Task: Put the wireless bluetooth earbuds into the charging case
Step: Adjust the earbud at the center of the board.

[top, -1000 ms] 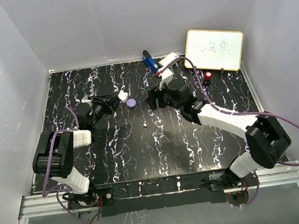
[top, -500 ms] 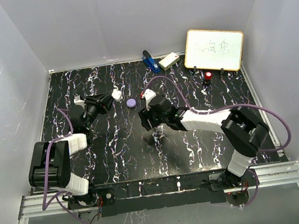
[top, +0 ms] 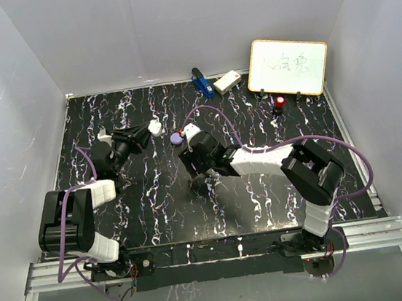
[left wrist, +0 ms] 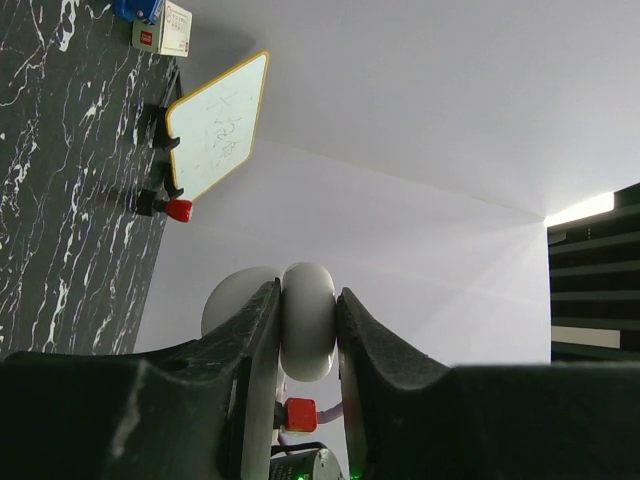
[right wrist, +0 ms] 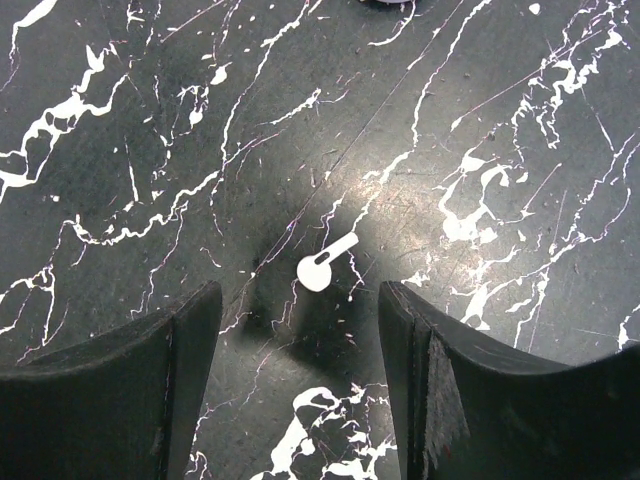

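A white earbud [right wrist: 325,266] lies on the black marble table [top: 266,201], stem pointing up-right. My right gripper [right wrist: 300,310] is open and hangs low over it, one finger either side, with the bud just beyond the fingertips. From above, the right gripper [top: 192,168] hides the bud. My left gripper [top: 144,132] is shut on a white charging case [top: 155,127] and holds it above the table at the back left. In the left wrist view the case [left wrist: 308,320] is pinched between the fingers, its lid [left wrist: 232,300] open. A pale purple case [top: 176,137] sits beside it on the table.
A whiteboard [top: 287,66] stands at the back right with a red-capped knob [top: 280,102] in front of it. A blue object [top: 200,81] and a small white box [top: 227,82] lie at the back edge. White walls enclose the table.
My right arm has swung from the back middle to the left and down, until its open fingers straddle the earbud. My left gripper has shifted slightly up and left with the white case.
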Motion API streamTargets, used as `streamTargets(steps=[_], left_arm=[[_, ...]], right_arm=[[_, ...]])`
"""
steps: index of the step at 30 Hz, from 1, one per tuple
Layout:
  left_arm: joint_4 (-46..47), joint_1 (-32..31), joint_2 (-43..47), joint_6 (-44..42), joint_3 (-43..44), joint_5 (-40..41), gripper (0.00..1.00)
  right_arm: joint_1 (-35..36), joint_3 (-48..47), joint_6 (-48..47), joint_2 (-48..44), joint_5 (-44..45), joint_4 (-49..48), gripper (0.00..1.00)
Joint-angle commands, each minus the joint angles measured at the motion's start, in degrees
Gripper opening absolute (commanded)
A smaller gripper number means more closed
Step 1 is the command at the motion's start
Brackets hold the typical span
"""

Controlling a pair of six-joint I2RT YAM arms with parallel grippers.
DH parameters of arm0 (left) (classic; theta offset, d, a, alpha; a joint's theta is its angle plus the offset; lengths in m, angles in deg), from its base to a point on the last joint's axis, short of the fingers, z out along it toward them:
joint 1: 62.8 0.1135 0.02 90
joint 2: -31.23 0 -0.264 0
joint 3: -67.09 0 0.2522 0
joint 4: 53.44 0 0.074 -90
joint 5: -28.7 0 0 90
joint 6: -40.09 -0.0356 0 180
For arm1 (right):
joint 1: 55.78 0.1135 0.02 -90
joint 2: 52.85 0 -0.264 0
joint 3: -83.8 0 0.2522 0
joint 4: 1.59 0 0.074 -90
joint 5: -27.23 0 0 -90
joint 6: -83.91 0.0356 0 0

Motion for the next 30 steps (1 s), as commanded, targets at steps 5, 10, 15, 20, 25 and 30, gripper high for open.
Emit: streamTargets(steps=[5,10,15,20,25,30], left_arm=[[3.12,0.47,0.98,0.18,-1.05,-1.11,0.0],[3.24,0.47,1.41,0.28,-1.54,-1.05,0.0],[3.44,0.62,1.51,0.44,-1.77,-1.03,0.0],[3.68,0.82,1.51,0.52,-1.95,-1.11,0.0],[3.97,1.04,1.4,0.77,-2.2,-1.25,0.0],[4.39,1.42,1.39,1.17,-2.57,-1.37,0.0]], right_arm=[[0.02,-2.43,2.79,0.65,-2.17,-0.9,0.62],[0.0,-2.59,3.98,1.7,-4.13,-0.86,0.62],[0.07,-3.11,4.55,2.58,-4.43,-0.43,0.62],[0.07,-3.61,5.01,3.28,-5.17,-0.08,0.62],[0.07,-4.12,5.74,4.13,-6.67,-0.07,0.62],[0.07,-4.65,6.32,4.85,-7.57,-0.03,0.62]])
